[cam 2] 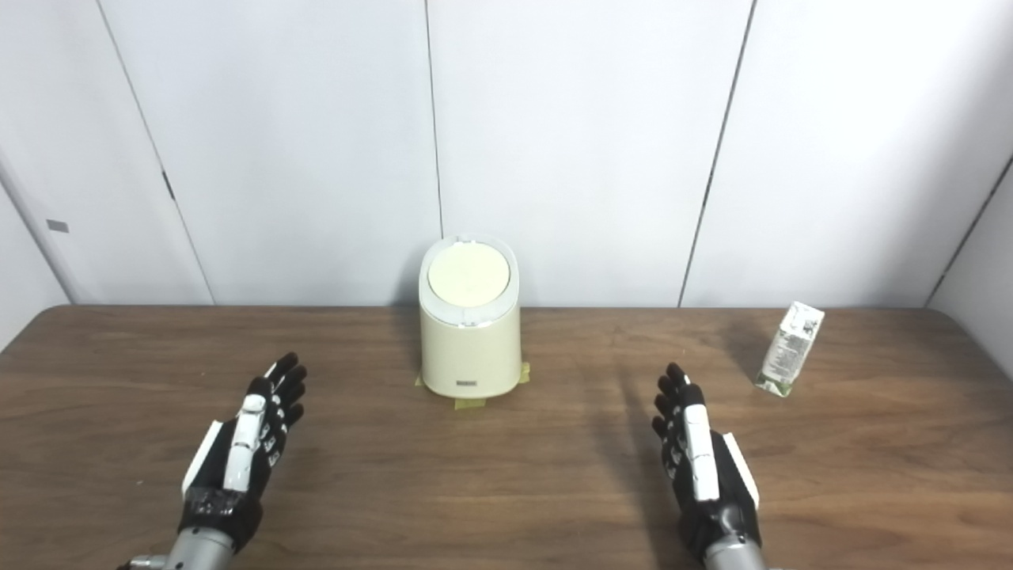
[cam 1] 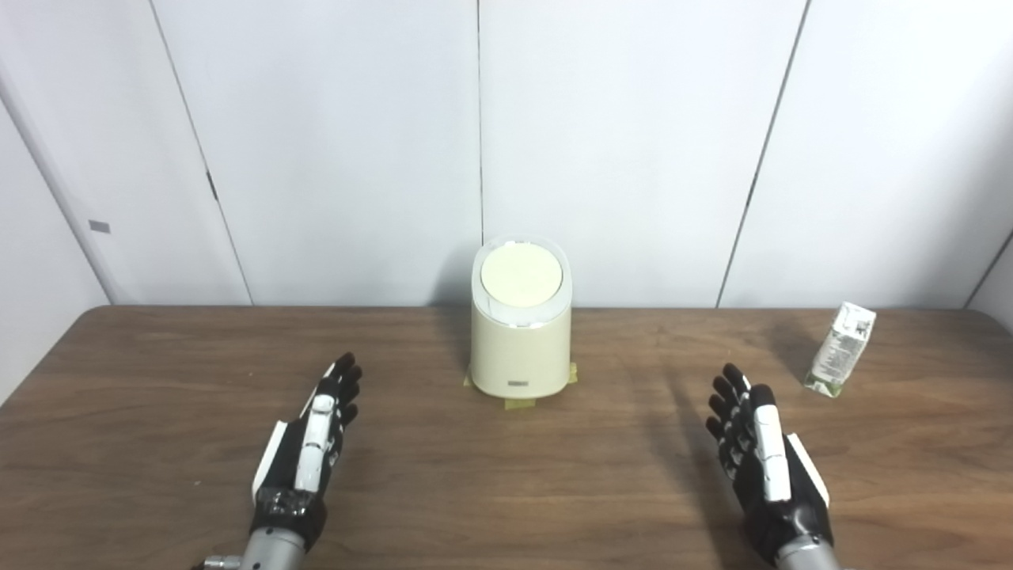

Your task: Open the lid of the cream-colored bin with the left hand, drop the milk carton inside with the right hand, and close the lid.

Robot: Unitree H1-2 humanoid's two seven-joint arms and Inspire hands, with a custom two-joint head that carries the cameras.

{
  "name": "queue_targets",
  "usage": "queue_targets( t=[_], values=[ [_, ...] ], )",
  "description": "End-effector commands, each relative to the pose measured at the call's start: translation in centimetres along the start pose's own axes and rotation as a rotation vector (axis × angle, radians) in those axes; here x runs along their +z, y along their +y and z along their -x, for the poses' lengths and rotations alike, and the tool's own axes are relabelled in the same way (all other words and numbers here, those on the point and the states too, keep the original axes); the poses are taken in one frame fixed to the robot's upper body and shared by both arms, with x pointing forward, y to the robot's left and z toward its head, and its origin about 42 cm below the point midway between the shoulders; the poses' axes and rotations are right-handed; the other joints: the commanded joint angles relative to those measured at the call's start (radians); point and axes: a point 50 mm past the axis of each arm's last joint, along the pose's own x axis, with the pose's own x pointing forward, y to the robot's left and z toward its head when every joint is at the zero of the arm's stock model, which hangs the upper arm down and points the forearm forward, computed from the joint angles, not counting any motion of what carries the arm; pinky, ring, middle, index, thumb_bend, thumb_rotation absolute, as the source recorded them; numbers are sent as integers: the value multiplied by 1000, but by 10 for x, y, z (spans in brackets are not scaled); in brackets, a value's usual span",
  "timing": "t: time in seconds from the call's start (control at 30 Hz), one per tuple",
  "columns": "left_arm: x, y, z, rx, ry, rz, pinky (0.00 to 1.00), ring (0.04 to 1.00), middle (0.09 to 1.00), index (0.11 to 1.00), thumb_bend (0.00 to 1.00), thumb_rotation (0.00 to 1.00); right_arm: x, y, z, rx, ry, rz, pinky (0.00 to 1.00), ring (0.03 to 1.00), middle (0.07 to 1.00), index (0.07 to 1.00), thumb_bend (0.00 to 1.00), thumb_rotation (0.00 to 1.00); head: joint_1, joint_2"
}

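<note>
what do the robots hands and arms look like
Both the left hand and the right hand are black with dark fingers, a white strip running along the top and a white plate on the outer edge. Each joins a silver-grey metal wrist at the bottom edge of the picture. No cables or sleeves show.

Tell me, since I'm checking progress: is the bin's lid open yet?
No, the round lid sits flat and closed on the cream-colored bin, and both hands are apart from it.
</note>
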Motion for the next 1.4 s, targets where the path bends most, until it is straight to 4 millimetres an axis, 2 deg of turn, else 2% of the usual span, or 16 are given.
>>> queue_targets(
  t=[0.0,0.7,0.87,0.97,1.0,1.1,1.27,1.37],
  values=[
    [14,-1,-7,-9,-72,-17,998,990,970,972,468,1000,17,3,-5,23,-93,-2,1000,1000,993,1000,562,1000,0,4],
    [14,-3,-9,-26,-68,-42,988,991,979,985,443,994,17,4,-7,28,-85,-1,1000,1000,992,1000,561,1000,-9,6],
    [16,-2,-11,-17,-57,-88,974,983,974,991,579,757,14,3,-9,30,-80,-17,1000,1000,997,1000,561,1000,-10,10],
    [21,-2,-14,-8,-68,-107,972,969,967,999,593,669,13,4,-11,30,-80,-23,1000,1000,996,1000,563,1000,-11,11],
    [26,-2,-18,0,-72,-113,971,967,965,1000,594,661,13,4,-12,30,-81,-24,1000,1000,996,1000,562,1000,-12,10],
    [44,-3,-33,26,-87,-134,997,961,951,983,632,544,12,6,-14,30,-83,-27,1000,1000,992,1000,553,1000,-11,11],
    [76,-5,-60,35,-122,-139,874,920,928,968,711,370,12,10,-16,29,-83,-27,1000,1000,990,1000,562,1000,-20,14],
    [98,-8,-78,19,-136,-185,844,905,919,965,715,321,13,11,-17,29,-84,-27,1000,1000,988,1000,564,1000,-16,17]
  ],
)
